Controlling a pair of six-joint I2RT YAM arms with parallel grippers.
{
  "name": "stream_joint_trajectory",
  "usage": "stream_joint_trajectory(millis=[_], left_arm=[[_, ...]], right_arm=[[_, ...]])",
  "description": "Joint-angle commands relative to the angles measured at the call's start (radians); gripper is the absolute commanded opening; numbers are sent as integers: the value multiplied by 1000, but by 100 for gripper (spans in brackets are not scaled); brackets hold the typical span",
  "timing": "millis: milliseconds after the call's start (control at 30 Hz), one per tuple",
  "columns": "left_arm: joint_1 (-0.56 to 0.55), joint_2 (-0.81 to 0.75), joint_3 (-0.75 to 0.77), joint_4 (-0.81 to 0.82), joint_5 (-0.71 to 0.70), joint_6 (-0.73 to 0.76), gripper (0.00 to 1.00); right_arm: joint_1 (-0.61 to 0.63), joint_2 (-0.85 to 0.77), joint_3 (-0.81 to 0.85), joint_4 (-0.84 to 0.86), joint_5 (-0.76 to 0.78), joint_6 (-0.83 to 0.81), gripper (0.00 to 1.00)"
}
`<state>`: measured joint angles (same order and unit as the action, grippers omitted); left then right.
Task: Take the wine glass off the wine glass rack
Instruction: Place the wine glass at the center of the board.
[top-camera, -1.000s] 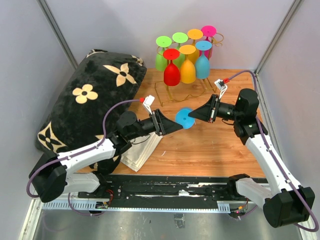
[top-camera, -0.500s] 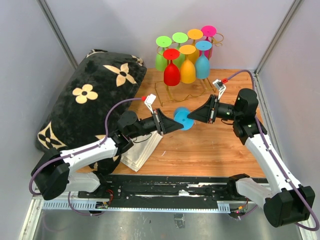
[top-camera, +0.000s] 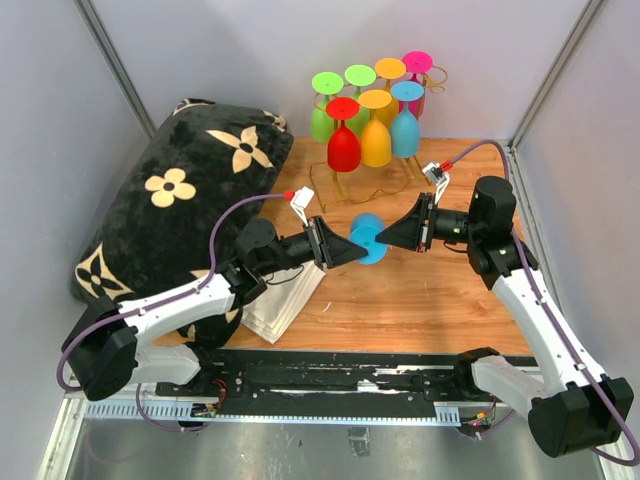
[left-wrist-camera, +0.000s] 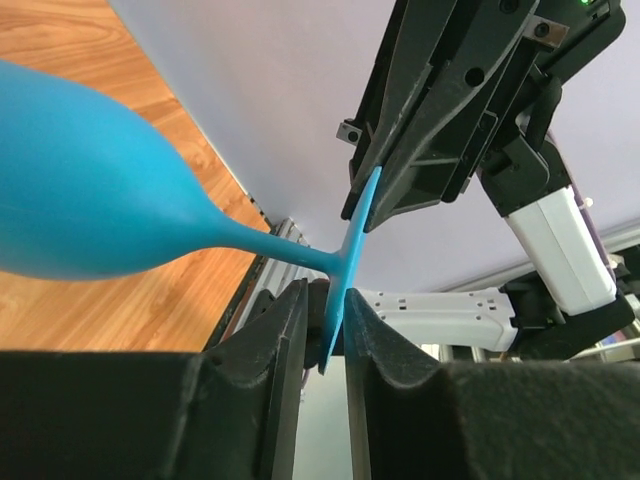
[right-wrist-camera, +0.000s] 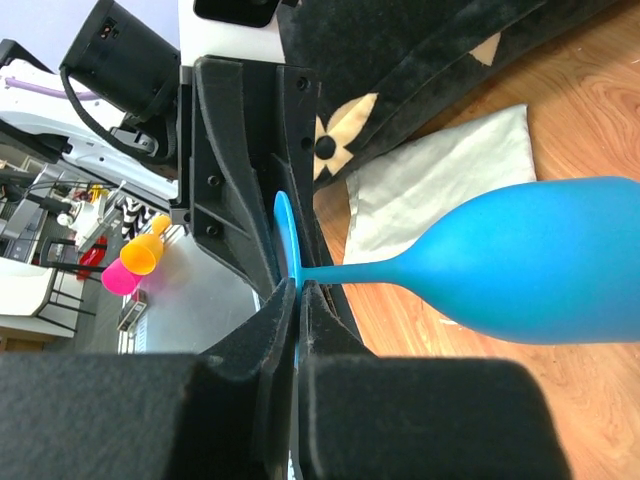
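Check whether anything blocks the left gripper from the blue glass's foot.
Nothing visible. The foot of the blue wine glass sits inside the slightly parted left gripper; the right gripper pinches its opposite rim.

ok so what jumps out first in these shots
A blue wine glass is held upside down over the middle of the wooden table. The right tool pinches its foot, and the left tool brackets the same foot from the other side. Behind it, the gold wine glass rack carries a cluster of bright glasses hung bowl down, and a big black flowered pillow fills the left side.
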<state>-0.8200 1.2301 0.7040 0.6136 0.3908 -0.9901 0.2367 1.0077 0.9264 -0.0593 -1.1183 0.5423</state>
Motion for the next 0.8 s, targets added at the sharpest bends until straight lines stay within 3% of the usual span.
stream_joint_trajectory(millis=[0, 67, 100, 167, 300, 433, 533, 633, 700, 767], left_arm=[[-1, 24, 36, 41, 33, 1, 18], [-1, 28, 35, 54, 39, 3, 2], [-1, 28, 37, 56, 44, 9, 1], [-1, 28, 39, 58, 58, 34, 0], [-1, 2, 32, 40, 85, 139, 0], [-3, -80, -13, -32, 90, 391, 1], [-7, -174, -64, -194, 71, 665, 0], [-7, -253, -92, -353, 113, 876, 1], [-7, -306, -124, -409, 196, 992, 1], [-7, -356, -164, -434, 248, 1072, 1]], right_arm=[[18, -26, 12, 53, -9, -1, 1], [19, -30, 9, 59, -13, 2, 1], [19, -30, 10, 59, -15, -3, 2], [18, -38, 26, 13, 3, -44, 13], [17, -54, 97, -154, 125, -176, 50], [18, -68, 190, -360, 426, -302, 79], [17, -83, 219, -445, 749, -320, 92], [11, -93, 215, -491, 941, -281, 100], [-27, -83, 220, -515, 893, -212, 98], [-139, -51, 211, -476, 648, -113, 98]])
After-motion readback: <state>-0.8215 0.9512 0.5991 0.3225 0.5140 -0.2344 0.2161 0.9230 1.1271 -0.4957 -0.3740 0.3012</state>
